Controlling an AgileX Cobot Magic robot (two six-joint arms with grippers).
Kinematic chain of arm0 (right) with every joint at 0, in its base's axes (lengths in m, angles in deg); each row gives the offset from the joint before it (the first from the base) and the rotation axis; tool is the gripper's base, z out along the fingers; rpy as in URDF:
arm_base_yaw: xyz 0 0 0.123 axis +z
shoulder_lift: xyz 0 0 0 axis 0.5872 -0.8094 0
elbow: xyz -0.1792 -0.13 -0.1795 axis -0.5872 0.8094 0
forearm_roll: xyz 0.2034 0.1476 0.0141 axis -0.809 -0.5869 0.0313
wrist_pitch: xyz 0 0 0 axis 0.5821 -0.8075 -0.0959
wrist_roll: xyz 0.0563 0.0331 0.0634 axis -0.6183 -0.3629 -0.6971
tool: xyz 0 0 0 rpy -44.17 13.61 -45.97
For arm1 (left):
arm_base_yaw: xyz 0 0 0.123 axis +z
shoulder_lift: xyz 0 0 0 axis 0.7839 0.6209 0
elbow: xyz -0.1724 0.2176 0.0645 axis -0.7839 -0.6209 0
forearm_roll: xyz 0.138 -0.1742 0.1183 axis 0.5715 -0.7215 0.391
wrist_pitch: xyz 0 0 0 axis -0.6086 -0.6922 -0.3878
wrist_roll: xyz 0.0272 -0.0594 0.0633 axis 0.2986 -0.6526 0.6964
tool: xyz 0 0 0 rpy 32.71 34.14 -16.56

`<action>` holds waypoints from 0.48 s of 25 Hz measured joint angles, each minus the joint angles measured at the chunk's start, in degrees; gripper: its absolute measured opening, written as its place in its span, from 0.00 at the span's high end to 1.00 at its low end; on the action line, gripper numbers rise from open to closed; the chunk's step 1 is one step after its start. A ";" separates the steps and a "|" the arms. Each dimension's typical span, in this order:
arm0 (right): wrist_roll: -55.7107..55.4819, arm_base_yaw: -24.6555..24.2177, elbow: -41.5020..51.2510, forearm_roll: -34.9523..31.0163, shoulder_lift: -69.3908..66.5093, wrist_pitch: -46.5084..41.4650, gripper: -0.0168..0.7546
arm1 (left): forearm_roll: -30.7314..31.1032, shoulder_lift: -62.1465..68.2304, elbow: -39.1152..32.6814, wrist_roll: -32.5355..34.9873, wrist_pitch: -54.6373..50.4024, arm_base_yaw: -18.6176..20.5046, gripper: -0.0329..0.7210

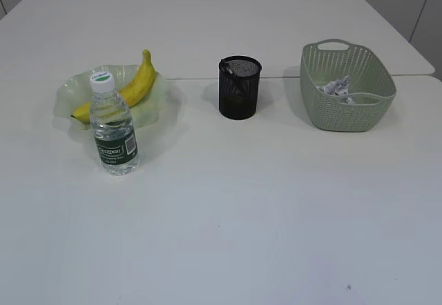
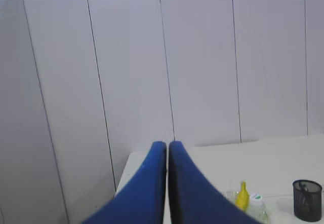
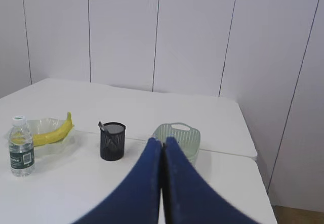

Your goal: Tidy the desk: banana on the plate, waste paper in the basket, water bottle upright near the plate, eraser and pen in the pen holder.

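A yellow banana [image 1: 135, 85] lies on the pale green plate [image 1: 68, 96]. In front of the plate a water bottle [image 1: 113, 126] stands upright. The black mesh pen holder [image 1: 239, 87] at mid-table has a dark pen [image 1: 230, 70] sticking out; the eraser is not visible. Crumpled waste paper [image 1: 338, 87] lies inside the green basket [image 1: 345, 84]. Neither arm appears in the exterior view. My left gripper [image 2: 167, 144] is shut and empty, raised off the table's left end. My right gripper [image 3: 163, 140] is shut and empty, raised and pointing toward the basket [image 3: 178, 135].
A seam between two white tabletops [image 1: 193, 78] runs across behind the pen holder. Bare white table surface [image 1: 262, 208] fills the front of the exterior view. Panelled walls stand behind the table in both wrist views.
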 joint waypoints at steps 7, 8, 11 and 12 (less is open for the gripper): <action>0.00 0.00 5.54 1.62 0.15 -0.09 0.99 | -0.10 -4.11 -11.40 0.00 0.00 0.00 0.99; 0.00 0.00 6.25 1.72 0.15 -0.14 0.99 | -0.21 -4.11 -12.88 0.00 0.00 0.00 0.99; 0.00 0.00 8.13 1.83 0.15 -0.24 0.99 | -0.88 -4.11 -15.01 0.00 0.00 0.00 0.99; 0.00 0.00 8.74 1.94 0.15 -0.22 0.99 | -1.00 -4.11 -15.38 0.00 0.00 0.00 0.99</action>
